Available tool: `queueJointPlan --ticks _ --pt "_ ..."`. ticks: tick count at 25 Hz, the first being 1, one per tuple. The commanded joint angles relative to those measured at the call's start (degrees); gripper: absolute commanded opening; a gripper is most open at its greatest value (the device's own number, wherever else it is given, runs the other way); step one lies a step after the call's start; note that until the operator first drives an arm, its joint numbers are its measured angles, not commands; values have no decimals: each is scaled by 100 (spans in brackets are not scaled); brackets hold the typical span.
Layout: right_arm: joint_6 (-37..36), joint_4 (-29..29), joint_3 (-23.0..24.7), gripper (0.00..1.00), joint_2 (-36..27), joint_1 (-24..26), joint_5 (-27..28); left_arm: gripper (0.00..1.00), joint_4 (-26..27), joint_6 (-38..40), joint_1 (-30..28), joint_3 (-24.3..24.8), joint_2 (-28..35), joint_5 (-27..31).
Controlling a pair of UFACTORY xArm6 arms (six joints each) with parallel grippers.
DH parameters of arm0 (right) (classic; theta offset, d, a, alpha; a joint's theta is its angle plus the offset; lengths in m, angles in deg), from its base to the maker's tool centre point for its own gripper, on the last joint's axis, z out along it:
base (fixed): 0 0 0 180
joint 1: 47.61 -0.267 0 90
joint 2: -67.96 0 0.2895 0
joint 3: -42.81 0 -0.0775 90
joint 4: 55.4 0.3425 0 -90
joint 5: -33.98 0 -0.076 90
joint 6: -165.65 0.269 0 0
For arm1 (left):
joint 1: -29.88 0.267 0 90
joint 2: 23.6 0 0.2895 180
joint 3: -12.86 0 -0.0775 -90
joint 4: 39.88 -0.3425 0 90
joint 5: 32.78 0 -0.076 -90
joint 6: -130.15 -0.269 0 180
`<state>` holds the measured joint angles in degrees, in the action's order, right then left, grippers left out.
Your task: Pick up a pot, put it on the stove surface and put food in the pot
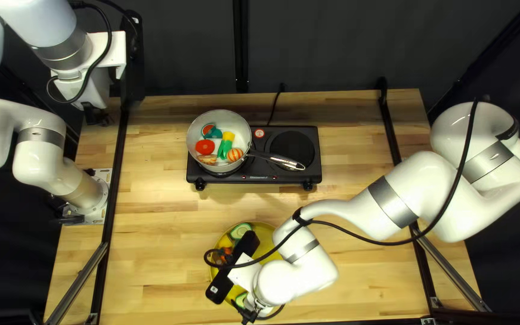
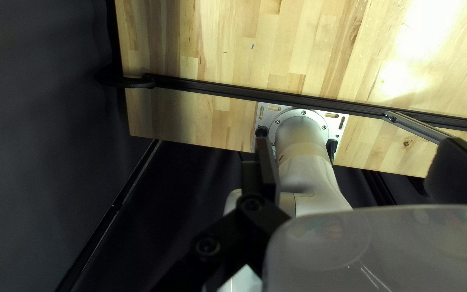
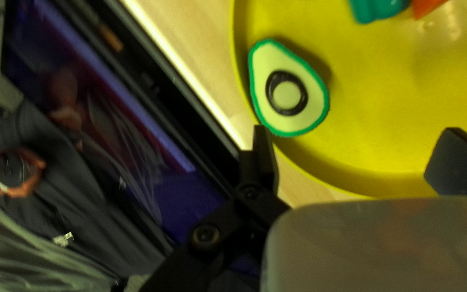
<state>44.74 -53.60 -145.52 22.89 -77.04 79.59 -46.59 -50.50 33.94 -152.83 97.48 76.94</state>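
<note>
In the top left view, the pot (image 1: 198, 127) is sitting on the left burner of the stove (image 1: 260, 176), with several food pieces, among them a striped orange ball (image 1: 235, 155), lying inside. I am judging the pot placed and the adding of food under way.

My right pincer (image 3: 358, 143) is hanging open over the yellow plate (image 3: 385, 119), gripping nothing. An avocado half (image 3: 287, 94) is lying near the rim, close to one fingertip rather than centred between the two. If I am going down without shifting over, that finger could be landing on the avocado or pushing it against the rim. Closing too near the edge, I could be pinching the rim and dragging the plate along the counter (image 1: 157, 210). A shallow hold could be letting the piece slip on the way.

Over the pot, a high release could be bouncing food out, and a low pass could be catching the handle (image 1: 277, 159) and turning the pot. My left pincer (image 2: 355, 154) is waiting with its fingers apart, holding nothing, away from the food.
</note>
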Motion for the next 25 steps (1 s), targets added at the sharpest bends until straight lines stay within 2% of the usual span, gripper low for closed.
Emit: queueJointPlan --ticks 1,8,18,25 --pt "274 -227 -217 100 158 -117 146 100 0 0 0 0 0 0" --pt "167 -393 -1600 100 1056 -283 1047 100 0 0 0 0 0 0" --pt "80 -483 -2427 100 1577 -258 1861 100 0 0 0 0 0 0" --pt "16 -508 -2450 100 1616 -232 2093 100 0 0 0 0 0 0"
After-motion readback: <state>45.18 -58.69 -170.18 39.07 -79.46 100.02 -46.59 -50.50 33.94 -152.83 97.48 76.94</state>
